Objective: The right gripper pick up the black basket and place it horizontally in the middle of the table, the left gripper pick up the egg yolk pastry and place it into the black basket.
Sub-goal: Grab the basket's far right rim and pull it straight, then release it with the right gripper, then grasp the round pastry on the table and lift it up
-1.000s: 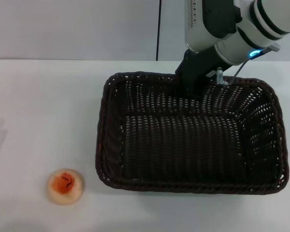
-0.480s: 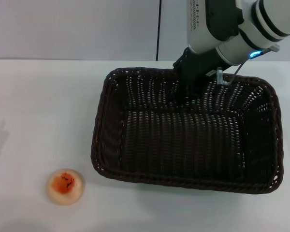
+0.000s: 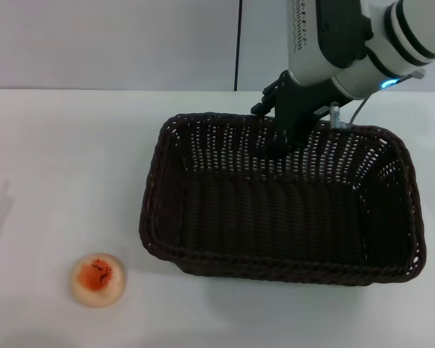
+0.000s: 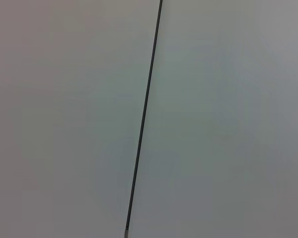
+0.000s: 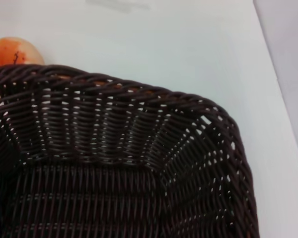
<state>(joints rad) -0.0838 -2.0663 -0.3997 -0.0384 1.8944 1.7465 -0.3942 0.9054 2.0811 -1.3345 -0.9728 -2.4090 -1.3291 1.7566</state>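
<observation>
Since a moment ago, the large rectangular dark brown-black woven wicker basket [image 3: 279, 199] has shifted on the plain white tabletop [image 3: 65, 159]: its far rim now sits lower in the head view, and the whole basket rests flat. The right gripper [image 3: 286, 119], a black claw on a thick white and black arm with a small blue light, reaches down over the far braided rim of the basket, near the middle of that long side. Its fingers are opening at the far wall, one outside the rim and one inside against the open weave, though the contact itself is partly hidden by the claw body.

Relative to the basket, the small round pale cream egg yolk pastry [image 3: 98, 279] with its orange-red speckled top lies on the table just off the near-left corner, apart from the wicker and untouched. From the right wrist view, the basket's inside wall and rounded corner [image 5: 139, 148] fill most of the picture, and the pastry [image 5: 12, 49] peeks over the rim beyond it.

The left gripper does not show in any view; its wrist camera faces only a pale wall with a thin dark vertical seam [image 4: 144, 119].
</observation>
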